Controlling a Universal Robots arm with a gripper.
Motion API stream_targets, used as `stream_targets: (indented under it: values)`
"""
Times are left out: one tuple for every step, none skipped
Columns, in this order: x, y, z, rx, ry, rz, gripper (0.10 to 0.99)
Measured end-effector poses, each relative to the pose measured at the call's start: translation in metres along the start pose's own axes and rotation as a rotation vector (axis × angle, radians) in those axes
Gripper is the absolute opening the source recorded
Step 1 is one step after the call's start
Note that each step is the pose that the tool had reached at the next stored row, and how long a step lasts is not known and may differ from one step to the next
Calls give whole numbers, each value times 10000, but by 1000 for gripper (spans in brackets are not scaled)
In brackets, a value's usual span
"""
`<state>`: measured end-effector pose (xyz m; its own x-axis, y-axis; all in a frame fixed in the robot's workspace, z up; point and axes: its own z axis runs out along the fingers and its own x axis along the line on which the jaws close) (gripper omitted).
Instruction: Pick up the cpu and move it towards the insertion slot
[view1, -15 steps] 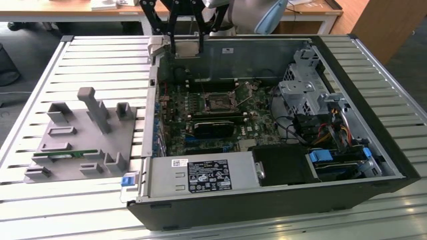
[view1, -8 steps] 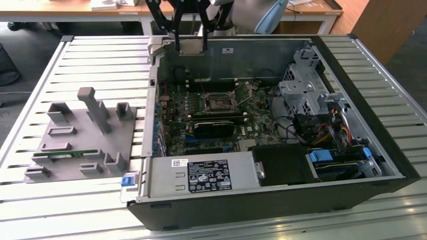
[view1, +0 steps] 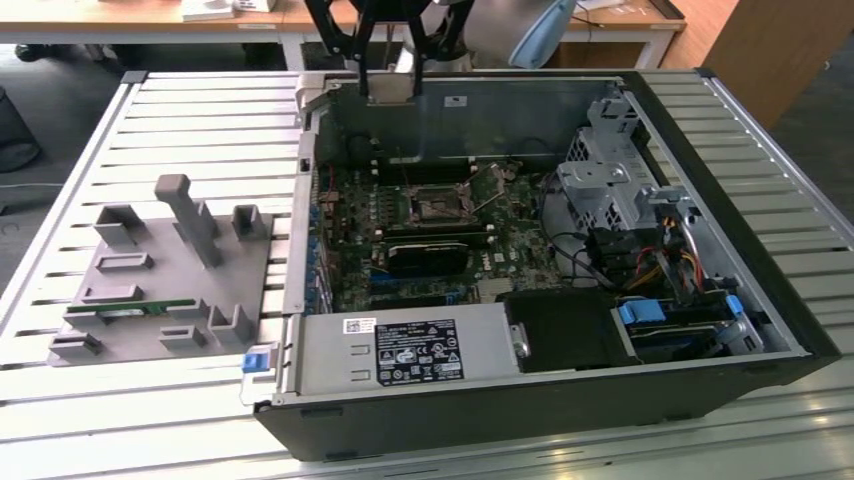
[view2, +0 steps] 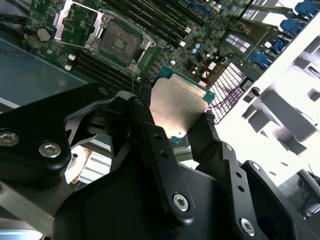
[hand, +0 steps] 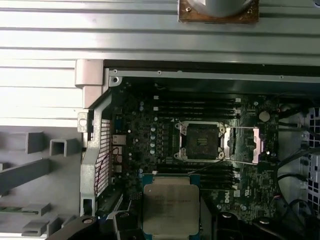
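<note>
We hold the cpu (view2: 177, 107) clamped between the fingers of our end effector (view2: 175, 111), above the open case; in the first wrist view the insertion slot (hand: 200, 141), its frame open, lies toward one o'clock from the chip, apart

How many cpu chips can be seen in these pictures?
1. The cpu is gripped between the fingers of the gripper, above the open case, not yet at the slot. More could lie hidden behind parts.
</note>
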<state>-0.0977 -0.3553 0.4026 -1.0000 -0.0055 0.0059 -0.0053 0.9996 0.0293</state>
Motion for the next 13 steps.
stream_targets:
  values:
    - [-11,10,0,0,0,-1,541]
    - [-22,19,1,0,0,0,541]
    - [-34,27,1,0,0,0,541]
    - [-48,34,1,0,0,-1,541]
    - [-63,41,1,0,0,0,541]
    - [-79,47,1,0,0,0,541]
    - [-96,53,1,0,0,0,541]
    - [-109,59,1,0,0,0,541]
    - [-122,66,1,0,0,0,541]
    - [-133,72,2,0,0,0,541]
    - [-143,78,2,1,0,0,541]
    - [-153,83,2,1,0,0,541]
    - [-163,88,3,-1,0,-1,541]
